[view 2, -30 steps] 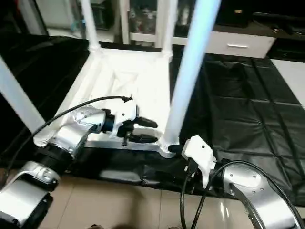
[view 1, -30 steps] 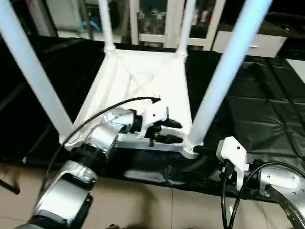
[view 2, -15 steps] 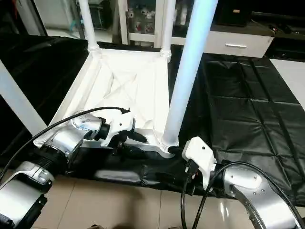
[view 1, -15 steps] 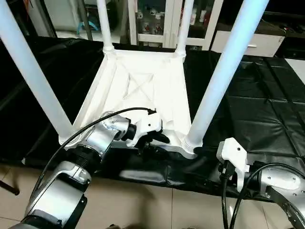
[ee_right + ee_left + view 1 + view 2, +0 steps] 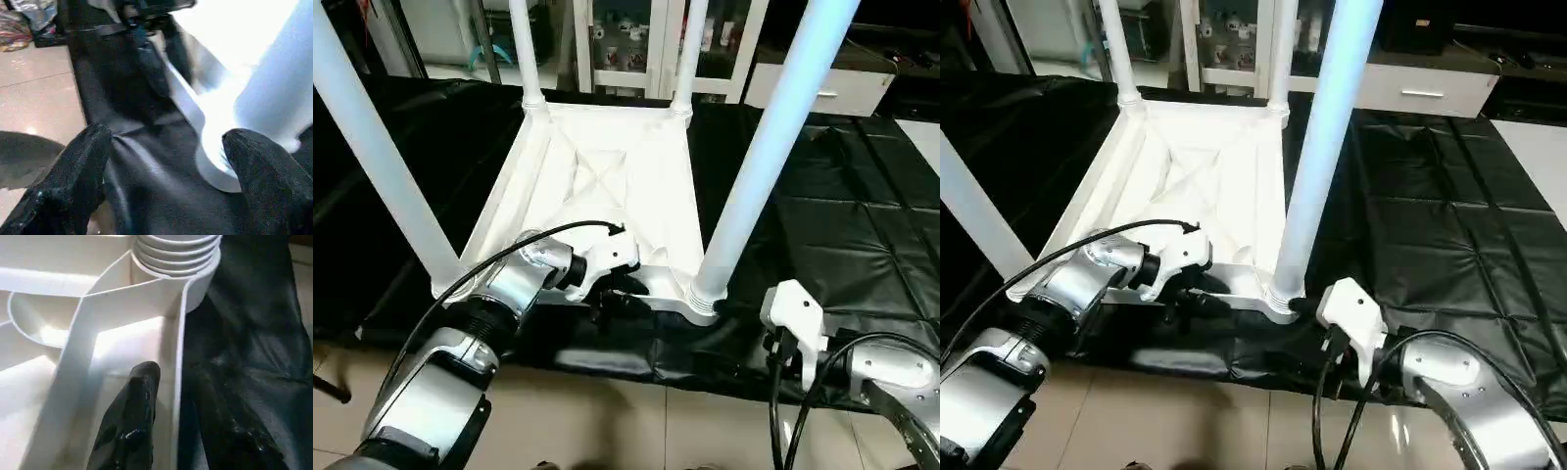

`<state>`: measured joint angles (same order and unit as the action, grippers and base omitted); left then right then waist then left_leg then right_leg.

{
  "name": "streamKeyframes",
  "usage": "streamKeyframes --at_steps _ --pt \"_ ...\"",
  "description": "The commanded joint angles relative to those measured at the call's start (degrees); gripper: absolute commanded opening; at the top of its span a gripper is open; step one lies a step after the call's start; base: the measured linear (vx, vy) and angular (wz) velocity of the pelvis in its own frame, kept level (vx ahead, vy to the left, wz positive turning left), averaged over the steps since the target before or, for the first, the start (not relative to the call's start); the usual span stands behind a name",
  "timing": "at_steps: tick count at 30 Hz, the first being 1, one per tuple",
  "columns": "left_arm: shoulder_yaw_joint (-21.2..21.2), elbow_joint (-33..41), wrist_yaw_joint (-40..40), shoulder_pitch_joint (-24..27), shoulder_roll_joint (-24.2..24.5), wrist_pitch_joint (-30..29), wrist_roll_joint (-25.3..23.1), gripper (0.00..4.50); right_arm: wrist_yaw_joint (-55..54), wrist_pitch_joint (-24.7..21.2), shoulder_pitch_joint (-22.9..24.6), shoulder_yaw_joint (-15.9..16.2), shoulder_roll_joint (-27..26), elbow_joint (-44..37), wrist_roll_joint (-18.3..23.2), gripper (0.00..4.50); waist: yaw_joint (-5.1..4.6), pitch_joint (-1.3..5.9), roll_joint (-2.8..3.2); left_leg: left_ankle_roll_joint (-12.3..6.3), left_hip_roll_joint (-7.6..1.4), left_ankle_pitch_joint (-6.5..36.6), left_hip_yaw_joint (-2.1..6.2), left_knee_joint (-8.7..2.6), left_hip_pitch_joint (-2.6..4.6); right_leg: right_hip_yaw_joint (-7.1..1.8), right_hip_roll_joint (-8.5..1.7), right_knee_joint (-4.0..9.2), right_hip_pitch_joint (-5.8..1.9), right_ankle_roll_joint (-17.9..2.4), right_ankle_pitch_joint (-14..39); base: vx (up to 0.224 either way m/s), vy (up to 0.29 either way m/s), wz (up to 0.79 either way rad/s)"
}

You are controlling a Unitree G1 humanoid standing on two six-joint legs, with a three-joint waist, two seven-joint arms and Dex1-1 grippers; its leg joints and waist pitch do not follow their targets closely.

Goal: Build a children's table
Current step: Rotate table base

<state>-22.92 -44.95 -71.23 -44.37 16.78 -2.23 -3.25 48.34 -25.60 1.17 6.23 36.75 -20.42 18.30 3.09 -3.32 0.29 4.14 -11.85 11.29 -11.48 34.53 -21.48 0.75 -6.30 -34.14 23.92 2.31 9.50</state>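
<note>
- Lying upside down on a black sheet (image 5: 822, 225) over the worktop, the children's table (image 5: 607, 186) shows its X-ribbed underside, its long axis running away from the robot.
- Four white legs stand in the corner sockets and point up: the near-left leg (image 5: 372, 147), two far legs (image 5: 524, 49), and the near-right leg (image 5: 773, 137).
- At the near rim (image 5: 656, 299), the left gripper (image 5: 612, 294) reaches in from the left. The head views show its white housing against the rim, with the fingers mostly hidden there.
- The left wrist view shows more: one black finger (image 5: 134, 426) lies inside the rim wall and the other sits outside on the black sheet, so the gripper straddles the rim. Whether it squeezes the rim, I cannot tell. The ribbed socket collar (image 5: 176, 257) sits just beyond.
- The right gripper (image 5: 166, 176) shows in its wrist view with its fingers (image 5: 73, 171) spread wide, holding nothing, near the base of the near-right leg.
- In the head views the right arm's white housing (image 5: 793, 313) sits low, by the worktop's near edge, over the black sheet.
</note>
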Motion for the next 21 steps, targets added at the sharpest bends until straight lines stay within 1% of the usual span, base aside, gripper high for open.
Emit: streamKeyframes --at_steps 1,2,3,4,5,6,7,10,12,13,14,17,18,19,20,21 --pt "-0.8 1.5 -1.7 0.9 0.8 0.4 -0.7 1.05 -1.1 0.2 -1.0 -1.8 0.1 1.4 -0.3 4.04 -0.01 3.52 -0.63 -3.95 -0.7 10.7 0.26 -4.27 0.67 -0.67 -0.69 3.22 -2.86 -15.4 7.2 0.0 0.0 0.0" --pt "-0.9 1.8 -1.9 1.1 0.8 0.3 -0.7 1.05 -1.2 0.2 -1.1 -1.9 0.0 1.6 -0.3 4.04 -0.03 3.53 -0.62 -3.9 -0.7 10.9 0.24 -4.27 0.7 -0.67 -0.65 3.26 -2.85 -15.4 7.4 0.0 0.0 0.0" --pt "-0.9 1.9 -2.0 1.2 0.9 0.2 -0.7 0.94 -1.2 0.2 -1.2 -1.9 0.0 1.7 -0.3 4.04 -0.05 3.55 -0.63 -3.81 -0.75 10.8 0.25 -4.26 0.67 -0.69 -0.68 3.17 -2.9 -15.3 7.1 0.0 0.0 0.0" --pt "-1.1 2.1 -2.2 1.6 0.9 0.5 -0.8 0.71 -1.3 0.2 -1.5 -2.1 0.1 2.2 -0.3 4.04 -0.05 3.57 -0.72 -3.9 -0.73 10.5 0.24 -4.2 0.67 -0.68 -0.64 3.11 -2.9 -15.4 6.5 0.0 0.0 0.0" --pt "-1.2 2.1 -2.3 1.7 0.9 0.8 -0.9 0.71 -1.3 0.3 -1.6 -2.2 0.1 2.3 -0.3 4.04 -0.03 3.59 -0.73 -4.05 -0.72 10.2 0.24 -4.19 0.67 -0.66 -0.6 3.05 -2.91 -15.4 6.1 0.0 0.0 0.0" --pt "-1.3 2.1 -2.3 1.9 1.0 1.2 -0.9 0.66 -1.3 0.3 -1.7 -2.3 0.2 2.5 -0.4 4.04 -0.08 3.64 -0.7 -4.33 -0.69 9.6 0.25 -4.15 0.62 -0.66 -0.59 2.98 -2.95 -15.5 5.3 0.0 0.0 0.0" --pt "-1.4 2.7 -3.3 2.8 0.9 2.4 -0.6 0.5 -1.3 0.5 -1.9 -2.8 0.6 3.2 -0.5 4.04 -0.11 3.68 -0.8 -4.79 -0.68 8.9 0.19 -4.05 0.61 -0.66 -0.64 2.9 -2.99 -15.8 4.4 0.0 0.0 0.0" --pt "-1.6 3.6 -4.7 3.8 0.7 3.4 0.2 0.39 -1.0 0.8 -2.2 -3.4 0.9 4.0 -0.4 4.04 -0.08 3.68 -0.92 -5.44 -0.66 8.1 0.1 -3.97 0.57 -0.66 -0.61 2.82 -3.03 -16.1 3.6 0.0 0.0 0.0" --pt "-1.8 5.5 -7.1 5.2 0.6 4.2 1.5 0.22 -0.1 1.2 -2.7 -3.5 1.6 5.1 -0.4 4.04 -0.01 3.64 -0.85 -5.74 -0.77 7.9 0.1 -3.99 0.62 -0.68 -0.73 2.8 -3.02 -16.4 3.4 0.0 0.0 0.0" --pt "-1.9 6.6 -8.3 5.8 0.4 4.2 2.3 0.07 0.4 1.5 -3.0 -3.4 1.9 5.7 -0.5 4.04 -0.06 3.56 -0.99 -5.74 -0.8 8.5 0.03 -4.0 0.67 -0.68 -0.7 2.89 -2.91 -16.5 4.2 0.0 0.0 0.0" --pt "-1.9 7.4 -9.1 6.3 0.4 4.0 2.8 0.02 0.9 1.8 -3.3 -3.3 2.1 6.3 -0.6 4.04 -0.05 3.49 -0.91 -5.64 -0.81 9.1 0.04 -4.07 0.73 -0.67 -0.73 3.02 -2.9 -16.4 5.5 0.0 0.0 0.0" --pt "-2.4 8.5 -10.4 6.5 0.4 4.1 3.0 0.02 2.5 2.8 -4.8 -2.2 2.4 8.5 -1.3 4.04 0.12 3.31 -0.92 -5.28 -0.97 10.9 0.0 -4.19 0.92 -0.75 -0.79 3.28 -2.66 -15.8 8.4 0.0 0.0 0.0" --pt "-2.4 8.5 -10.4 6.5 0.4 4.1 3.0 0.02 2.5 2.8 -4.8 -2.2 2.4 8.5 -1.3 4.04 0.07 3.31 -0.91 -5.11 -0.94 11.2 0.04 -4.23 0.88 -0.69 -0.78 3.3 -2.66 -15.6 9.0 0.0 0.0 0.0" --pt "-2.6 8.6 -10.5 6.5 0.4 4.4 2.8 0.02 3.3 3.5 -5.8 -1.3 2.5 9.9 -2.0 4.04 0.08 3.29 -0.91 -4.61 -0.92 11.6 0.08 -4.29 0.89 -0.68 -0.79 3.42 -2.64 -15.2 10.0 0.0 0.0 0.0" --pt "-2.6 8.6 -10.5 6.5 0.4 4.4 2.8 0.02 3.3 3.5 -5.8 -1.3 2.5 9.9 -2.0 4.04 -0.08 3.28 -1.0 -4.44 -0.86 11.7 0.1 -4.31 0.79 -0.67 -0.76 3.41 -2.71 -15.0 10.2 0.0 0.0 0.0" --pt "-2.6 8.6 -10.6 6.5 0.4 4.5 2.7 0.02 3.6 3.9 -6.2 -0.8 2.5 10.5 -2.3 4.04 -0.01 3.33 -1.05 -4.27 -0.87 11.5 0.11 -4.33 0.81 -0.7 -0.77 3.42 -2.73 -14.7 10.3 0.0 0.0 0.0"
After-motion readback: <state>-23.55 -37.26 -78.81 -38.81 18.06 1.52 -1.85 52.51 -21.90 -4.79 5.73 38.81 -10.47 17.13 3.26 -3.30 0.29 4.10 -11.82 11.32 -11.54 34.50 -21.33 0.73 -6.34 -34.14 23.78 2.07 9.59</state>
